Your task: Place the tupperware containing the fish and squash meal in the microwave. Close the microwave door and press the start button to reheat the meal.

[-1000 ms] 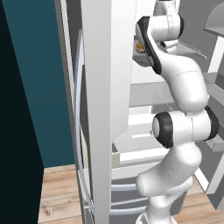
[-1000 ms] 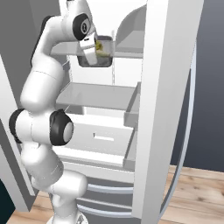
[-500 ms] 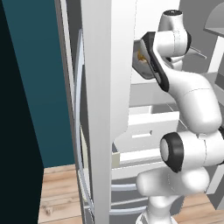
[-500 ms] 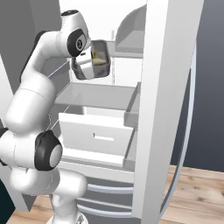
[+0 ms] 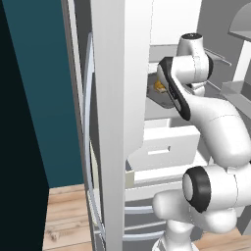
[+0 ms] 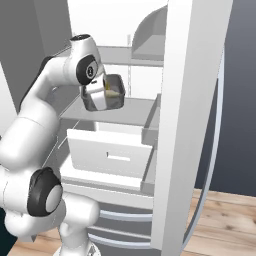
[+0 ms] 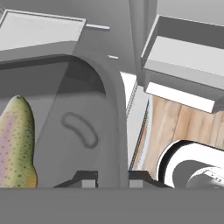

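My gripper (image 7: 113,179) is shut on the side wall of the clear-grey tupperware (image 7: 83,131), one fingertip on each side of the wall. The fish (image 7: 17,140), speckled yellow-green and pink, lies inside at the left. From the right base view the tupperware (image 6: 111,93) hangs in front of the open fridge's shelves with the gripper (image 6: 96,96) on its near side. The left base view shows the tupperware (image 5: 160,94) with yellow food in it, beside the gripper (image 5: 169,93). The microwave and its door are out of view.
An open fridge stands ahead, with a white drawer (image 6: 110,157) inside and grey shelves (image 6: 135,107) above it. Its open door (image 6: 192,125) stands at the right, another door edge (image 5: 120,122) at the left. Wood floor (image 6: 225,220) lies below.
The arm has folded and brought the tupperware down from upper-shelf height to just above the drawer. The grip on it has not changed.
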